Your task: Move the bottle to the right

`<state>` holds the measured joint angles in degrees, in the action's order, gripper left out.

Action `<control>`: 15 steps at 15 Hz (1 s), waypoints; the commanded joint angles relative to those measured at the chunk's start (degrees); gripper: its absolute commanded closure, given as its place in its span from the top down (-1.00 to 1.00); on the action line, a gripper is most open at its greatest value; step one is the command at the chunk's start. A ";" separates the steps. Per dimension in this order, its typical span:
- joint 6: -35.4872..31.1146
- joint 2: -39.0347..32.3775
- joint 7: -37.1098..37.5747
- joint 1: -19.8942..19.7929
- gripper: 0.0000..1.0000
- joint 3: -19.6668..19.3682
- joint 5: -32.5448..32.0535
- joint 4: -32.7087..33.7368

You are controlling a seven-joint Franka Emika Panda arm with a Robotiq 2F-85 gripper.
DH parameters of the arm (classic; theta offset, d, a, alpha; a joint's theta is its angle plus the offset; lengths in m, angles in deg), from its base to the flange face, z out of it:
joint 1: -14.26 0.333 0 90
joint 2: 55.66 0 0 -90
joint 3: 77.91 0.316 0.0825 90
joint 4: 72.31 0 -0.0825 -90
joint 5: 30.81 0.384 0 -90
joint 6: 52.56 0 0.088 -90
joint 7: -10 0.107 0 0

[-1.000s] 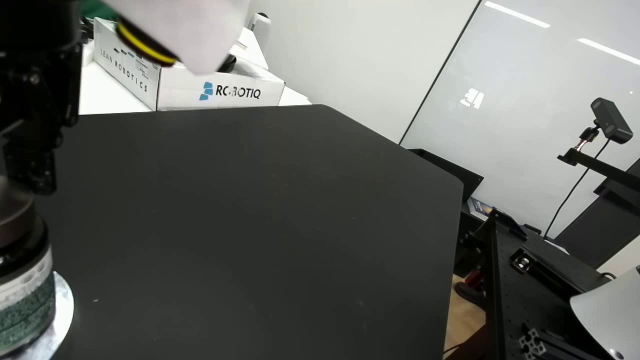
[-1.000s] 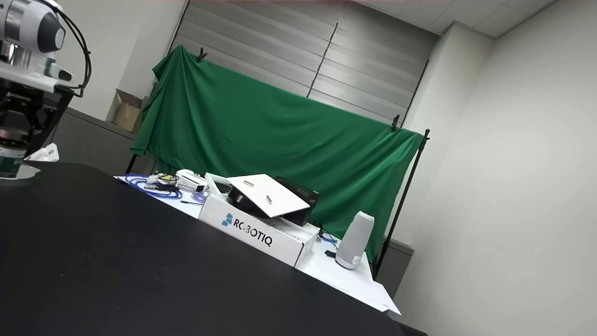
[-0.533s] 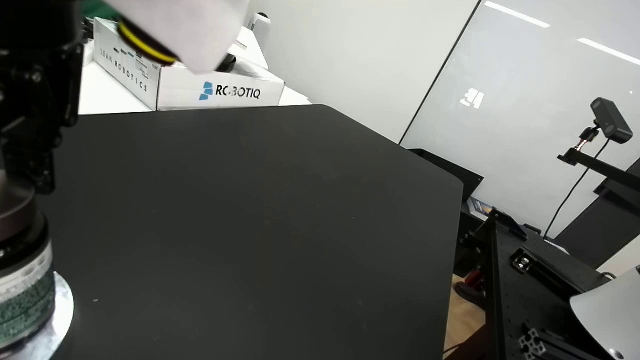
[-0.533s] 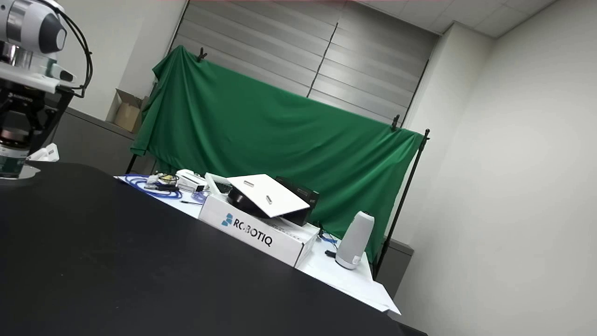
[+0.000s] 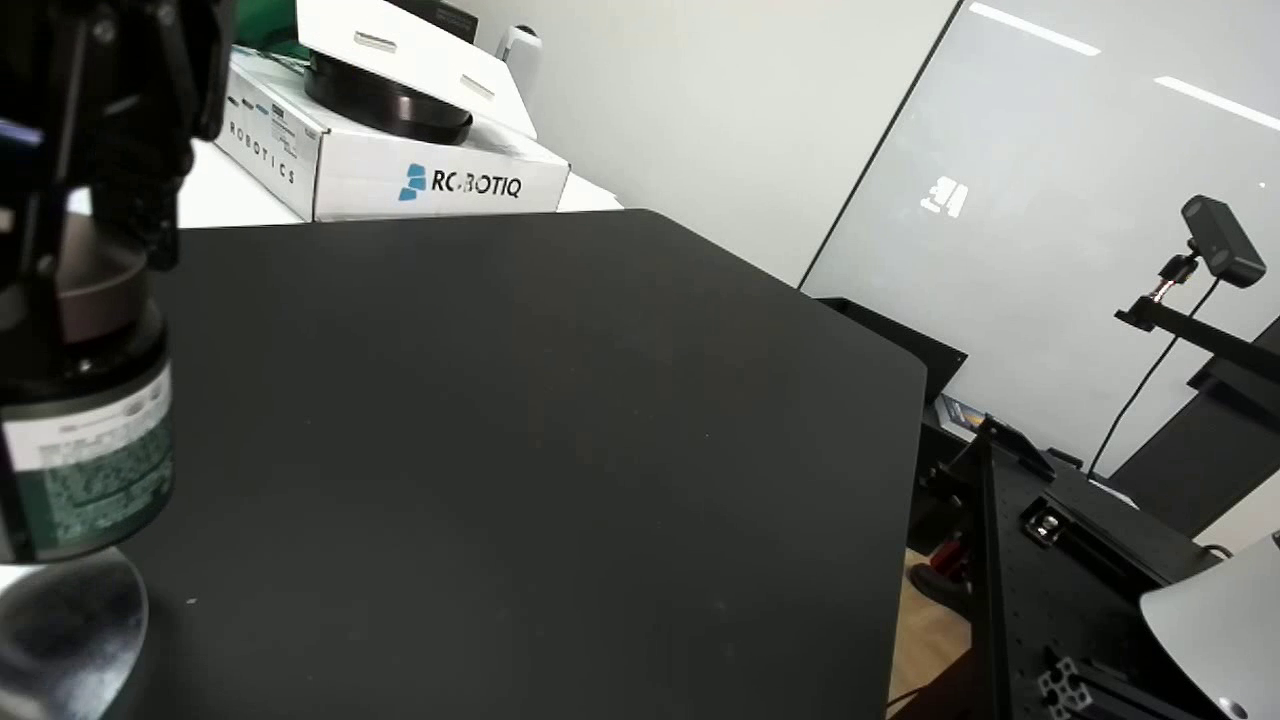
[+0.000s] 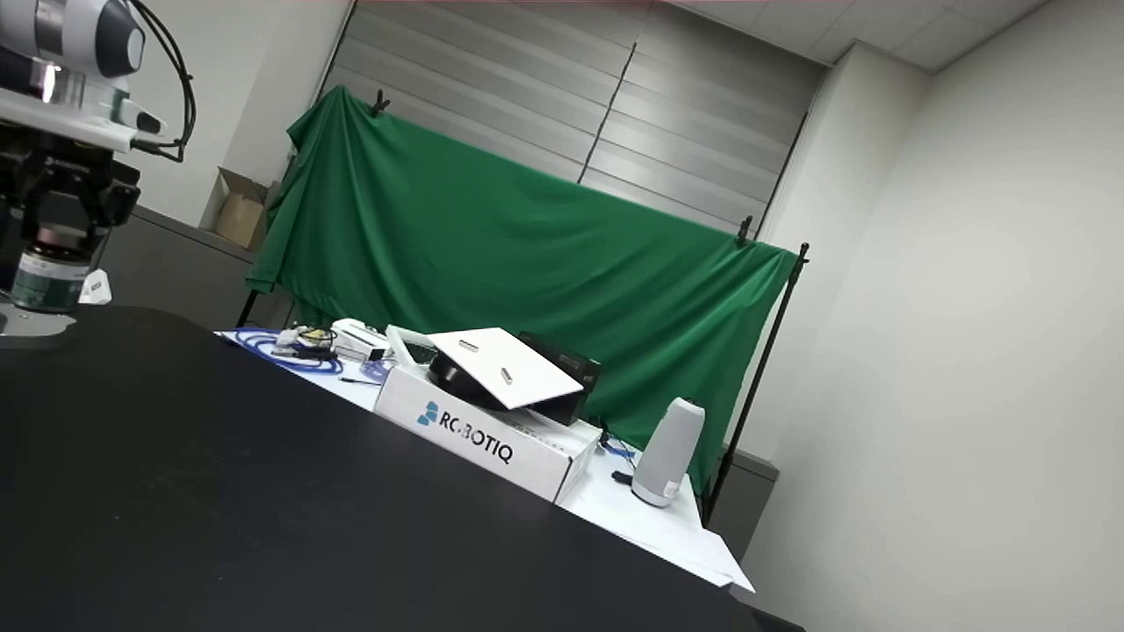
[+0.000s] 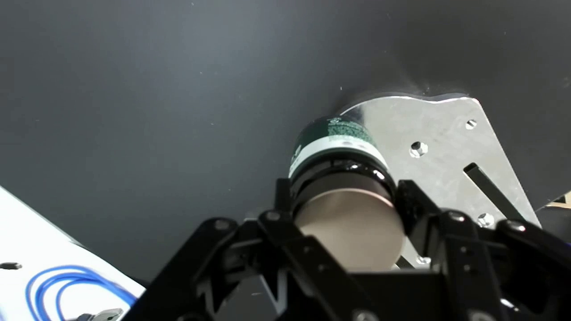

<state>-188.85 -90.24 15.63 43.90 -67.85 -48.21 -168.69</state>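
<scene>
The bottle (image 7: 349, 232) is small and dark with a tan cap and a green-and-white label. My gripper (image 7: 342, 196) is shut on it, with one finger on each side just below and beside the cap. In an exterior view the bottle (image 5: 100, 470) hangs at the left edge, its base clear of the shiny metal plate (image 5: 85, 640). It hangs slightly tilted above the plate (image 6: 39, 325) in an exterior view, where the bottle (image 6: 51, 279) also shows. In the wrist view the metal plate (image 7: 437, 133) lies below and to the right of the bottle.
The black table top (image 5: 540, 430) spreads to the right of the bottle. A white Robotiq box (image 5: 440, 180) stands behind it on a white table. In the wrist view that white surface, with a blue cable (image 7: 67, 278), shows at lower left. A camera on a stand (image 5: 1222, 240) is at far right.
The bottle was down on the metal plate half a second ago, with the gripper around it. It has risen off the plate with the gripper and shifted right in both exterior views.
</scene>
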 commanded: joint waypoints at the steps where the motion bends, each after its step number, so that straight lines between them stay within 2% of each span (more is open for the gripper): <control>1: 0.89 9.63 2.88 -0.75 -0.29 -0.93 -1.22 -10.35; 5: 0.98 19.63 4.85 -2.83 -0.29 -0.13 -0.83 -22.80; 11: -0.61 35.37 12.24 -5.39 -0.29 1.96 -0.77 -42.42; 15: -8.19 44.79 15.84 -8.74 -0.29 3.74 0.20 -56.66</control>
<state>-191.47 -54.13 28.04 38.06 -65.77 -48.62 -214.22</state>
